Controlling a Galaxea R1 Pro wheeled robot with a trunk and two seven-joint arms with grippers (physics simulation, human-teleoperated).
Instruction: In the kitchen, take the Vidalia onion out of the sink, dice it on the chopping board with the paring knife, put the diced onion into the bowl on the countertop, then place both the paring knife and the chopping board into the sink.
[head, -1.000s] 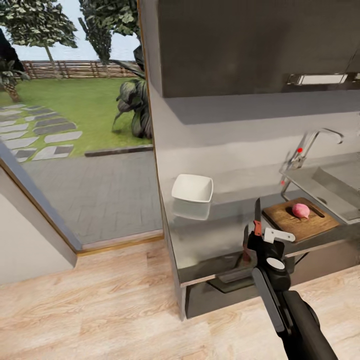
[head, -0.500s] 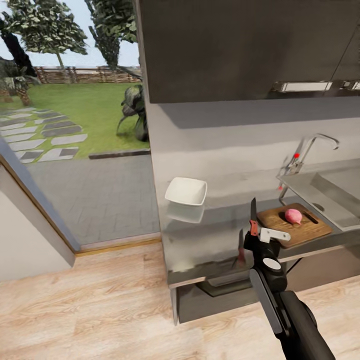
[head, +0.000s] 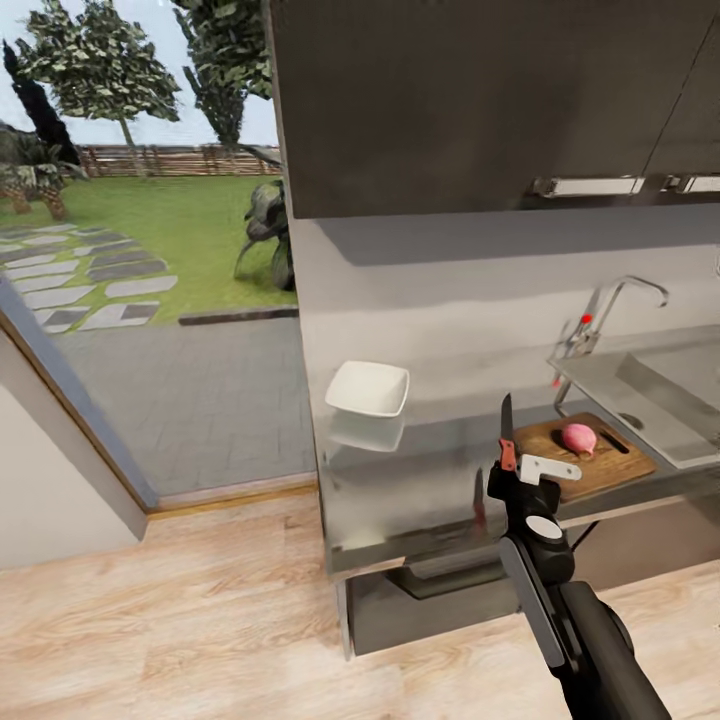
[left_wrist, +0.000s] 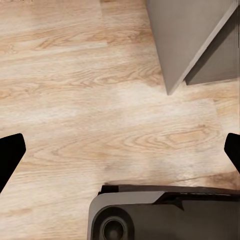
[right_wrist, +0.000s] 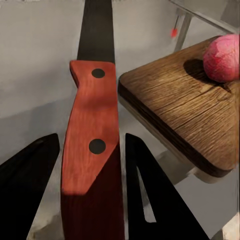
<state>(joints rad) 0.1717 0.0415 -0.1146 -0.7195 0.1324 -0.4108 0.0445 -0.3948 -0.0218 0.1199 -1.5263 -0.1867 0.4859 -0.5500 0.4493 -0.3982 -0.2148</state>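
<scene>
My right gripper (head: 510, 468) is shut on the paring knife (head: 507, 432), held upright over the countertop (head: 430, 470) just left of the chopping board (head: 590, 457). In the right wrist view the reddish handle (right_wrist: 90, 150) sits between the dark fingers (right_wrist: 27, 185), with the blade pointing away. A pinkish round onion (head: 578, 436) lies on the board (right_wrist: 185, 105), beside the handle slot. The white bowl (head: 367, 388) stands further left, near the wall. The sink (head: 665, 395) and its tap (head: 600, 310) lie right of the board. My left gripper (left_wrist: 120, 150) hangs open over the floor.
The counter's left end (head: 335, 540) borders a glass door onto a paved patio and garden. Dark wall cabinets (head: 480, 100) hang above the counter. Light wood floor (head: 170, 620) spreads in front. The robot's base (left_wrist: 165, 212) sits under the left gripper.
The whole view has shifted, so the camera moved; counter, bowl and board sit a little further left and lower. The knife stays in my right gripper and the onion stays on the board.
</scene>
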